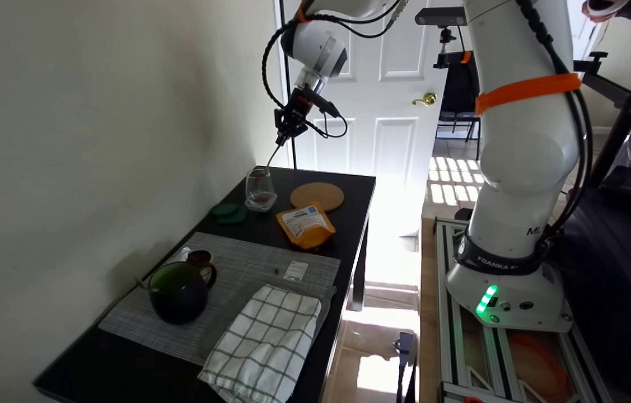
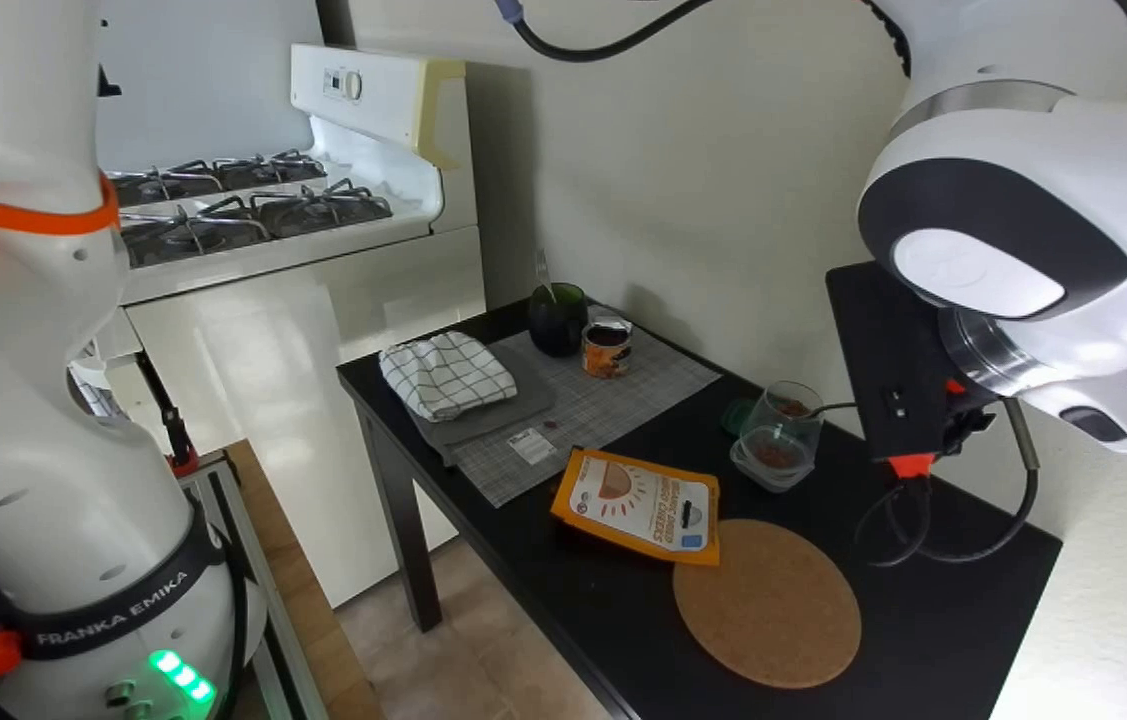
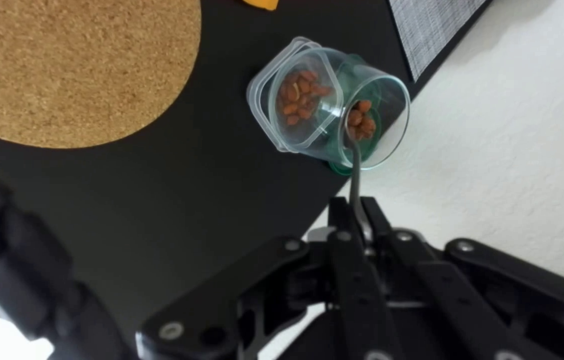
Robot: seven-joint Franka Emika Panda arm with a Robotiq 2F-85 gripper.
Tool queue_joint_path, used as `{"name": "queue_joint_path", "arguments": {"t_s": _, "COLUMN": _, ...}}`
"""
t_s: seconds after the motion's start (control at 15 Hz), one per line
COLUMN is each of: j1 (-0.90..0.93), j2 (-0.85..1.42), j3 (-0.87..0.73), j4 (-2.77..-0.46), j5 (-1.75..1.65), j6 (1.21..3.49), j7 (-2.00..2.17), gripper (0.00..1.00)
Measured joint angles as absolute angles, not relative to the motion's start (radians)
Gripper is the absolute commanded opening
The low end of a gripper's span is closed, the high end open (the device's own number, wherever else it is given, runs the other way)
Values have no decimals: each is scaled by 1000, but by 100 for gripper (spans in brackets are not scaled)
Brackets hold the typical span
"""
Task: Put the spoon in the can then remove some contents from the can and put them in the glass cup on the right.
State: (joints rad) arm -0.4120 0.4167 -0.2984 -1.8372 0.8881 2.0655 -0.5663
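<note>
As the gripper [image 3: 354, 204] pinches the spoon [image 3: 355, 175] by its handle, fingers nearly together, reddish-brown pieces [image 3: 362, 121] sit in its bowl inside the glass cup [image 3: 337, 107].

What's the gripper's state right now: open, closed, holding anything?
Gripper: closed, holding the spoon by its handle.

At the far end of a black table [image 1: 357, 195], I clasp a spoon [image 1: 274, 155] in my gripper [image 1: 280, 143], its shaft slanting down to the rim of a clear glass cup [image 1: 257, 183]. Reddish pieces [image 1: 261, 200] show through the side; a clear tub [image 1: 261, 207] sits at the cup's foot. Near it lie green discs [image 1: 231, 216], a round tan board [image 1: 317, 196] and an orange pouch [image 1: 308, 226]. Closer to the camera, a dark green container [image 1: 180, 301] stands on a grey placemat [image 1: 239, 256], near a folded checked cloth [image 1: 270, 336].
</note>
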Motion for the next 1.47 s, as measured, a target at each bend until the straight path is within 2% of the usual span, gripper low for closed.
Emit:
{"name": "queue_joint_path", "arguments": {"t_s": 0.47, "j1": -338, "j2": 355, "j3": -244, "j4": -1869, "j5": 758, "j6": 2247, "j7": -476, "gripper": 2}}
{"name": "queue_joint_path", "arguments": {"t_s": 1.27, "j1": -285, "j2": 350, "j3": -201, "j4": -1870, "j5": 392, "j6": 2253, "j7": -206, "gripper": 2}}
{"name": "queue_joint_path", "arguments": {"t_s": 1.33, "j1": -285, "j2": 351, "j3": -200, "j4": -1870, "j5": 381, "j6": 2253, "j7": -196, "gripper": 23}}
{"name": "queue_joint_path", "arguments": {"t_s": 1.4, "j1": -285, "j2": 352, "j3": -199, "j4": -1870, "j5": 373, "j6": 2253, "j7": -189, "gripper": 34}}
{"name": "queue_joint_path", "arguments": {"t_s": 1.47, "j1": -285, "j2": 353, "j3": -197, "j4": -1870, "j5": 367, "j6": 2253, "j7": -180, "gripper": 40}}
